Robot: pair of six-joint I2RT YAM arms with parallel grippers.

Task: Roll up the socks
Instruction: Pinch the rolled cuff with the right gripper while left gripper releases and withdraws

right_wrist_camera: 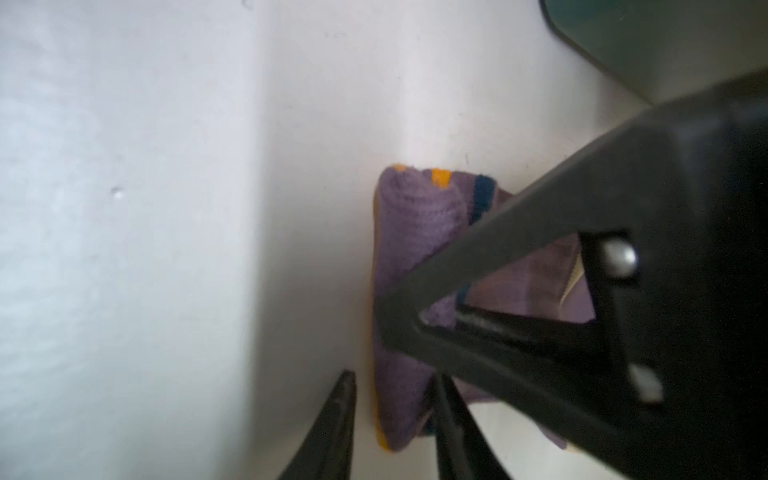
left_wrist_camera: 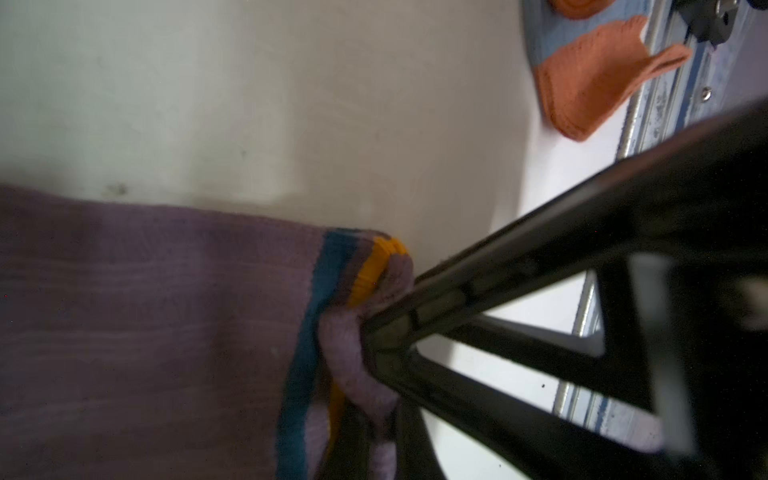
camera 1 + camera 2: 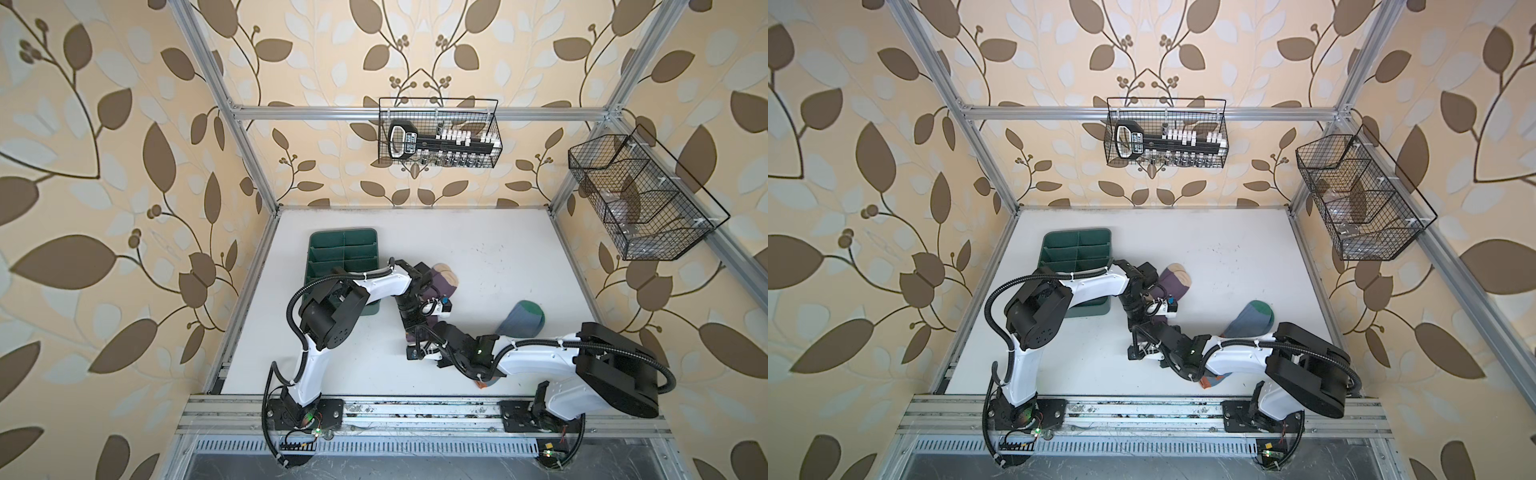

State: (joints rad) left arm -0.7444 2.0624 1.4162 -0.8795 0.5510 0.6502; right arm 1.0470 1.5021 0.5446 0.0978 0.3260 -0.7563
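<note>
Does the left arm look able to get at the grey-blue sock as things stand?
Probably not: the left hand is shut on the purple sock, and the right arm lies across the grey-blue sock.

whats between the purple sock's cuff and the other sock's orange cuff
Just bare table between purple sock and grey-blue sock, seen in left wrist view.

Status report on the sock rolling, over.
Left hand shut on striped cuff of purple knit sock. Right hand at its rolled end, grip unclear. Grey-blue knit sock unrolled, partly under right arm. Green divided plastic tray apart from both socks.
</note>
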